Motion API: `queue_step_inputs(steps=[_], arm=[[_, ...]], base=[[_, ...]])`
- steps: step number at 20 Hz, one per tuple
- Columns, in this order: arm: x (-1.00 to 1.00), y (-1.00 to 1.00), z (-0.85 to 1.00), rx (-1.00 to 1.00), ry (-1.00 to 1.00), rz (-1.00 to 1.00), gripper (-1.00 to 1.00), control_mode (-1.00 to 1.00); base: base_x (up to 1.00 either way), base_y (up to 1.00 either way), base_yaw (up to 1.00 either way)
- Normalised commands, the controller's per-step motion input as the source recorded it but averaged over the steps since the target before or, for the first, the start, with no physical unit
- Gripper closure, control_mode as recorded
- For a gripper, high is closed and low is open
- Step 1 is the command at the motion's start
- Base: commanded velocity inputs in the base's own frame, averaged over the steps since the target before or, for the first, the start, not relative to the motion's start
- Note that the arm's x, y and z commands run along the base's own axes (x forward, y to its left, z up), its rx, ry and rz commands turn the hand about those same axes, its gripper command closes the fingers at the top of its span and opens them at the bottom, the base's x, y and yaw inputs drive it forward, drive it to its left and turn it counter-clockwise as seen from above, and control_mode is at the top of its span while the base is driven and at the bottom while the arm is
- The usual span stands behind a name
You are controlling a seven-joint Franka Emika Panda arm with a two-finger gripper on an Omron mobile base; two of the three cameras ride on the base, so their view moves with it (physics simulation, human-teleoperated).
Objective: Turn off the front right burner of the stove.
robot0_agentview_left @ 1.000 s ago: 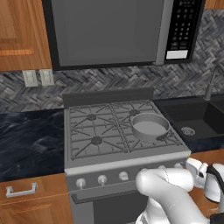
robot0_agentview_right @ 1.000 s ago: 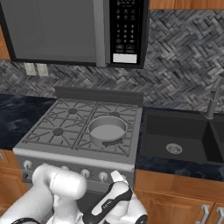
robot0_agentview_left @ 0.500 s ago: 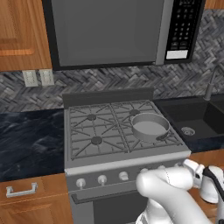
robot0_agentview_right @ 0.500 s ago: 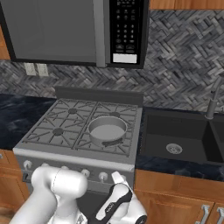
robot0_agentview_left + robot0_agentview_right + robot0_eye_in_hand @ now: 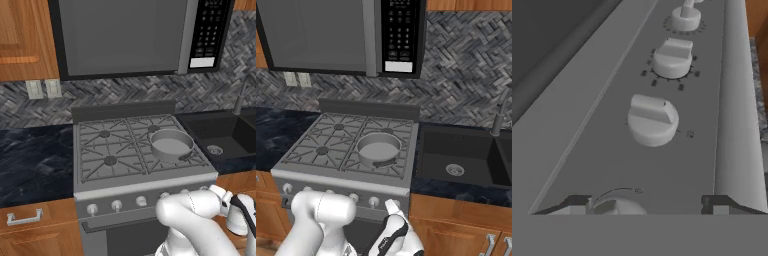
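Right now we see the stove (image 5: 95,189) in the middle of both base views, its grey grates carrying a shallow metal pan (image 5: 171,144) right of centre in the left base view. That pan sits over the right-hand grates, so the front right burner (image 5: 372,165) lies at or just under its near edge and we cannot make out the cap clearly. Our gripper (image 5: 642,207) shows at the bottom of the hand view, pressed close to the stove's front panel (image 5: 612,145). One dark fingertip (image 5: 572,205) stands at lower left and the other at lower right, with a round silver knob (image 5: 614,206) sitting between them at the bottom edge. The fingers stand apart on either side of it; whether they touch the knob we cannot tell. Three more knobs (image 5: 652,120) run up the panel toward the upper right of the frame. A dark sink (image 5: 456,160) sits to the right of the stove, and a microwave (image 5: 130,35) hangs above.
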Motion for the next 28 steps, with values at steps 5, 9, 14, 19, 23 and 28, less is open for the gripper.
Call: queue_step_inputs(steps=[5, 9, 14, 19, 23, 28], arm=[[0.15, -0.07, -0.11, -0.05, -0.09, 0.00, -1.00, -1.00], [0.17, -0.09, -0.12, -0.05, -0.08, 0.00, -1.00, -1.00], [0.19, -0.03, -0.01, -0.05, -0.08, 0.00, -1.00, -1.00], [0.05, -0.04, 0.03, -0.04, -0.01, 0.00, -1.00, -1.00], [0.00, -0.14, 0.05, -0.01, 0.00, 0.00, -1.00, -1.00], [0.00, -0.08, 0.03, -0.01, 0.00, 0.00, -1.00, -1.00]], base=[[0.00, 0.00, 0.00], [0.00, 0.00, 0.00], [0.00, 0.00, 0.00], [0.00, 0.00, 0.00], [0.00, 0.00, 0.00], [0.00, 0.00, 0.00]])
